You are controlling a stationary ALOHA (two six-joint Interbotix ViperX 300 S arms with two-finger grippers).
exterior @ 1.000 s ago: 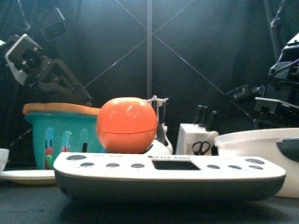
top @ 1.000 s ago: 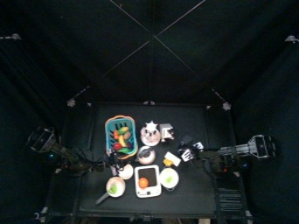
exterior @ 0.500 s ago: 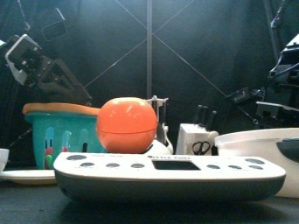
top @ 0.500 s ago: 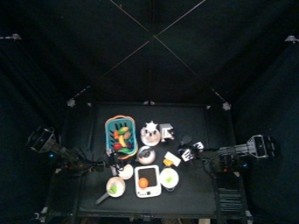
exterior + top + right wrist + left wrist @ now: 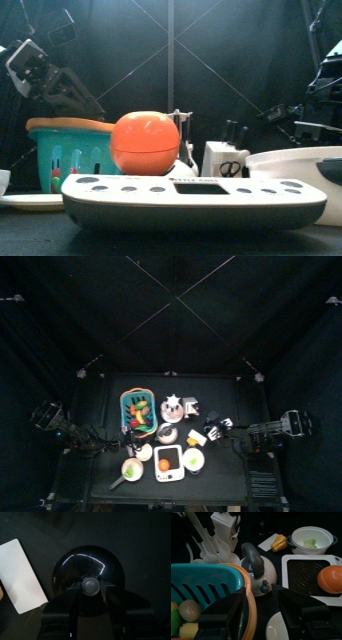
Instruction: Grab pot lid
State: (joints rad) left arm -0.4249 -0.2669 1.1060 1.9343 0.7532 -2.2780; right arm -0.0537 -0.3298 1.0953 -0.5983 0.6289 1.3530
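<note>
Approach step: right gripper point(image 5: 91, 607), jaws wide, poised over glossy black domed pot lid point(image 5: 90, 574) near table's right edge; next, descend and close on knob point(image 5: 90, 584); left gripper point(image 5: 261, 609) open, idle.

The small black table point(image 5: 100, 391) holds many things close together: a teal plastic basket point(image 5: 136, 408) of toy food, a white rack point(image 5: 175, 408), a grey kettle point(image 5: 256, 571), a white toy stove with an orange ball point(image 5: 144, 142), a white bowl point(image 5: 194, 459), and a shiny black round pot lid point(image 5: 89, 573) beside a flat white card point(image 5: 23, 574).

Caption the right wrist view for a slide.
Right gripper poised with open jaws over the black pot lid, astride its knob.
</note>
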